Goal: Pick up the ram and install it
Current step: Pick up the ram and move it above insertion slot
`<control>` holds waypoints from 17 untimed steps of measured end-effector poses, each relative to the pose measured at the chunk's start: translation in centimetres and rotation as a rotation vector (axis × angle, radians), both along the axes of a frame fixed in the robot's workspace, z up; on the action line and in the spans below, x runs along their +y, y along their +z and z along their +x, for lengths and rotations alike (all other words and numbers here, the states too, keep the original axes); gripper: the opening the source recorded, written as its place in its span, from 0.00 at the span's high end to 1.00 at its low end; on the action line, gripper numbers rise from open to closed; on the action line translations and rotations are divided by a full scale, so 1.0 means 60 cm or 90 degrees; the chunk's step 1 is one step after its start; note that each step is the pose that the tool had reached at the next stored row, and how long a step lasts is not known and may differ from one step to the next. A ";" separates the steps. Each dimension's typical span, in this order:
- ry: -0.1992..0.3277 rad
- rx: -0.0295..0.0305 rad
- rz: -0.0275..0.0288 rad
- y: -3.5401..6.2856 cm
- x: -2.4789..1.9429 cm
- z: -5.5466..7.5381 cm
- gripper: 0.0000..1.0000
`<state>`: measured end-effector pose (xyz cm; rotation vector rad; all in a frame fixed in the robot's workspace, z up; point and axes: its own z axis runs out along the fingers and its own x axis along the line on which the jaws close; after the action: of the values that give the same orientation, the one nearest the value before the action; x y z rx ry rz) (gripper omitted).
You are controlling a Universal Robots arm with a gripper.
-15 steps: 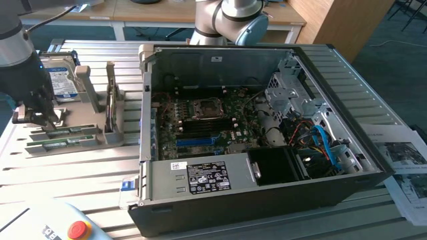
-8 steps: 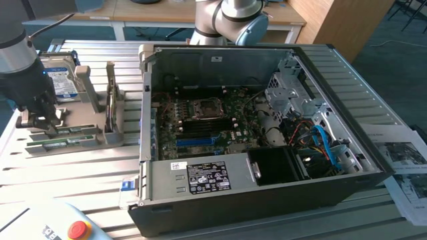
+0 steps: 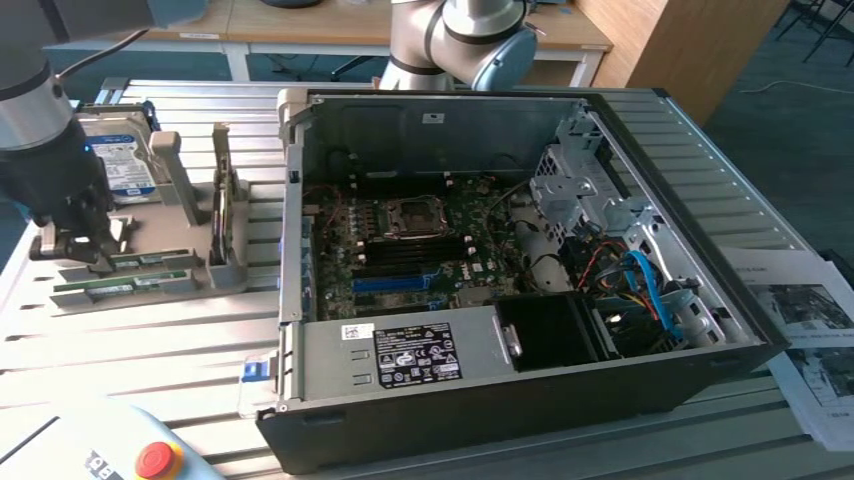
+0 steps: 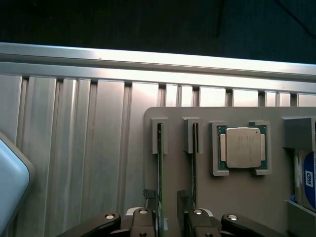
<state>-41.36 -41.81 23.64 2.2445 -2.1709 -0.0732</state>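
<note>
**Entry: ram (image 4: pixel 159 163), not yet lifted**

The ram is standing on edge in a slot of the grey holder plate (image 4: pixel 177 121), w/ a second stick (image 4: pixel 194 160) slotted beside it. The gripper (image 4: pixel 166 202) is hovering over the holder plate, jaws apart, straddling the ram. Thin green board, prob. light, stiff, fragile; best pinching its flat faces. Holder plate is looking matte, moulded; a square silver CPU (image 4: pixel 240 147) is sitting in its pocket.

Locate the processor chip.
In the wrist view, the processor chip lies in a recess of the grey holder, between a ram stick and the hard drive.
</note>
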 end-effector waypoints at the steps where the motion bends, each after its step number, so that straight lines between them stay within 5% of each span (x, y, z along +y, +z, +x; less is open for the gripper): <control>1: 0.000 -0.0001 0.0001 0.000 0.0000 0.000 0.69; 11: 0.029 0.0000 0.0000 -0.001 -0.0003 0.001 0.69; 17: 0.029 -0.0001 0.0000 -0.016 -0.0003 0.002 0.69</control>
<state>-41.27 -41.83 22.69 2.2930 -2.1181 -0.0725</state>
